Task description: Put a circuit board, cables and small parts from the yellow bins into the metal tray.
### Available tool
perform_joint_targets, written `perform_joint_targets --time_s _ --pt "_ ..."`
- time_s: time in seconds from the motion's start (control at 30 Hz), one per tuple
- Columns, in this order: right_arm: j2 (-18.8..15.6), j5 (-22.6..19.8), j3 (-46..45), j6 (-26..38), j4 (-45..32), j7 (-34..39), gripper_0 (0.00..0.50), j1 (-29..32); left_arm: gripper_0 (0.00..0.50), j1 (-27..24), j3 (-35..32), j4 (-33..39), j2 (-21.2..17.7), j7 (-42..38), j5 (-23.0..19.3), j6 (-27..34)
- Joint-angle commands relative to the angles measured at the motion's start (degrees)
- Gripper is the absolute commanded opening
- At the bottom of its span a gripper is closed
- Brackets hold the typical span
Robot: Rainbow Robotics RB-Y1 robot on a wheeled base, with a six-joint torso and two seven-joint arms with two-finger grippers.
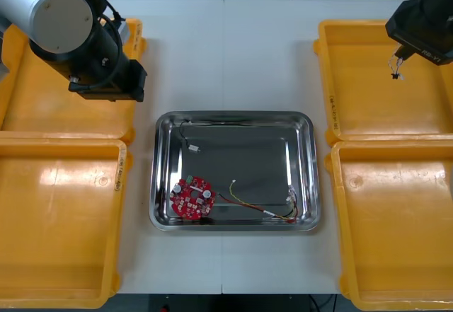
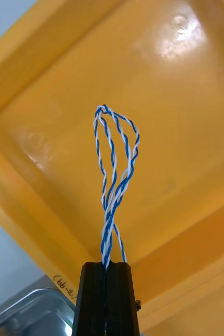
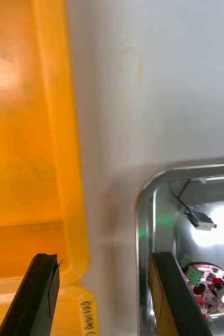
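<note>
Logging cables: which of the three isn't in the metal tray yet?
The twisted blue and white cable, held by the right gripper over a yellow bin; the black cable and the red and yellow cable lie in the metal tray.

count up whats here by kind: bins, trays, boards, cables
yellow bins: 4
metal tray: 1
circuit board: 1
cables: 3 (black cable and red and yellow cable in the tray, blue and white cable in the right fingers)
total: 9
</note>
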State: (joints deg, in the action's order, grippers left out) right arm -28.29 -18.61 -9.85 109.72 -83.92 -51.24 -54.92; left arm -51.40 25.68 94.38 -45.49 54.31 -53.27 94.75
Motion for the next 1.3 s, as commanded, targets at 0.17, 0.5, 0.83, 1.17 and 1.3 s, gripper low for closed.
perform_joint_targets --time_s 0.17,0.5,0.83,1.17,1.3 --pt "-0.36 -3.45 9.59 0.28 -10.3 -6.77 0.0 2.36 0.5 -4.58 -2.83 -7.72 -2.68 10.46 1.94 -0.62" --pt "-0.36 -13.55 16.36 0.28 -21.29 -7.91 0.0 5.34 0.5 -5.55 -3.27 -18.44 -3.12 19.25 2.99 -7.83" --pt "-0.36 -19.27 23.3 0.28 -31.83 -13.8 0.0 9.3 0.5 -5.9 -3.27 -27.14 -3.12 27.95 3.35 -14.94" --pt "-0.45 -20.32 24.53 0.28 -38.16 -30.15 0.0 16.16 0.5 -5.81 -3.09 -31.71 -3.03 33.31 3.26 -19.52" --pt "-0.45 -18.13 26.9 0.28 -39.3 -35.77 0.0 17.3 0.5 -5.9 -2.04 -32.5 -3.03 33.75 3.17 -20.66"
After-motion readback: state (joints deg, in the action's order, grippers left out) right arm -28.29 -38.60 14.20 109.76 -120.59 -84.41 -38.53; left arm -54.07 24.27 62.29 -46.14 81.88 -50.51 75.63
